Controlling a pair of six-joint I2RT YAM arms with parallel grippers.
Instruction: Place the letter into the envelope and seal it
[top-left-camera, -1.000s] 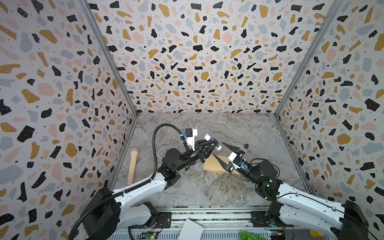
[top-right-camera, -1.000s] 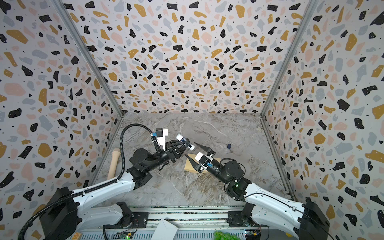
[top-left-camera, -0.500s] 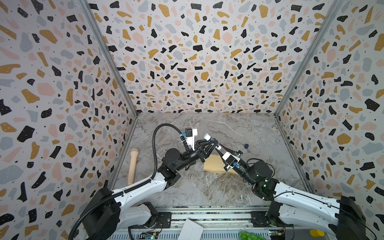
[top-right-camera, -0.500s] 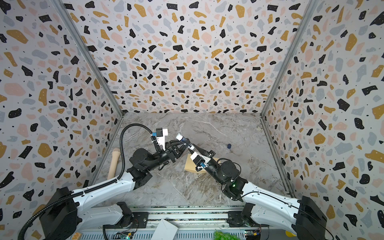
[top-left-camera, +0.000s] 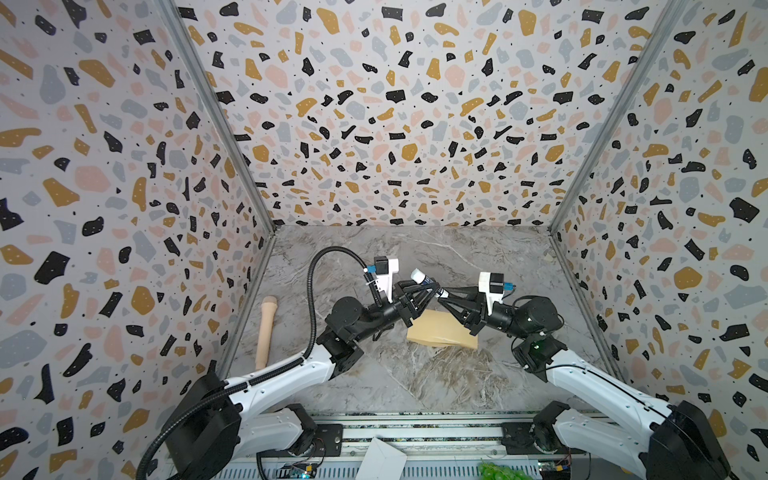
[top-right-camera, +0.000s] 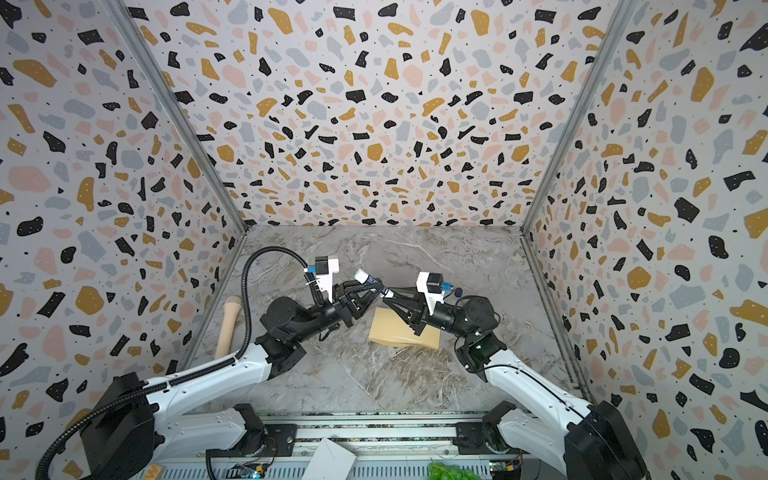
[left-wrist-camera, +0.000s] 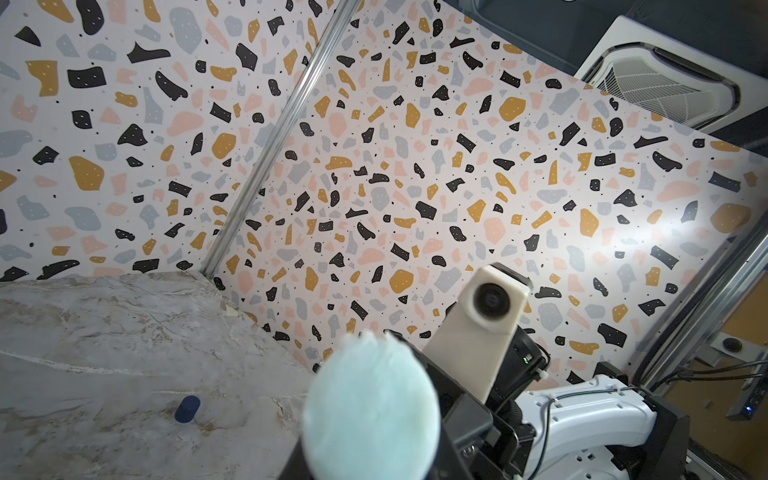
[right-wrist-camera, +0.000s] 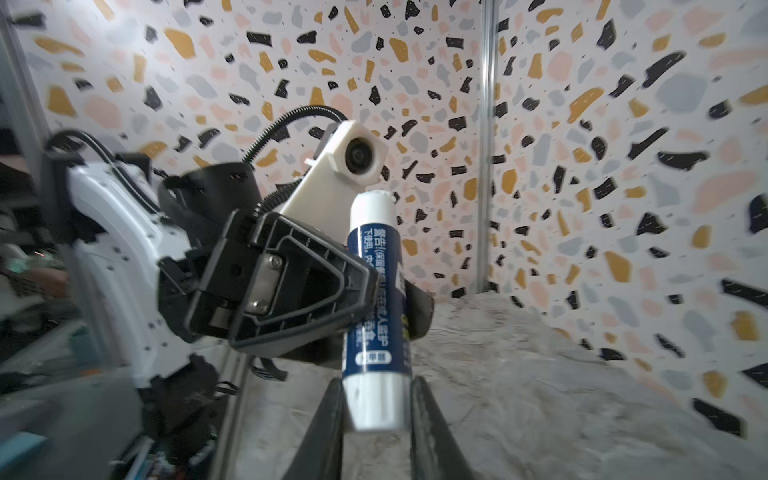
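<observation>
A blue-and-white glue stick (top-left-camera: 427, 281) (right-wrist-camera: 374, 286) is held in the air between both arms. My left gripper (top-left-camera: 428, 289) is shut on its blue body, as the right wrist view shows. My right gripper (right-wrist-camera: 376, 401) (top-left-camera: 443, 293) is shut on its white end. The stick's uncapped pale tip (left-wrist-camera: 370, 409) fills the left wrist view and hides the left jaws. The tan envelope (top-left-camera: 440, 332) (top-right-camera: 395, 332) lies flat on the table just below the grippers. The letter is out of view.
A small dark-blue cap (left-wrist-camera: 187, 408) (top-right-camera: 458, 292) lies on the marble table beyond the right wrist. A wooden pestle-like stick (top-left-camera: 266, 328) lies along the left wall. White folded paper (top-left-camera: 382, 459) and something green (top-left-camera: 498, 471) sit on the front rail.
My right gripper was open above the envelope. It has moved up to the glue stick and shut on its white end. The left gripper has held the stick still.
</observation>
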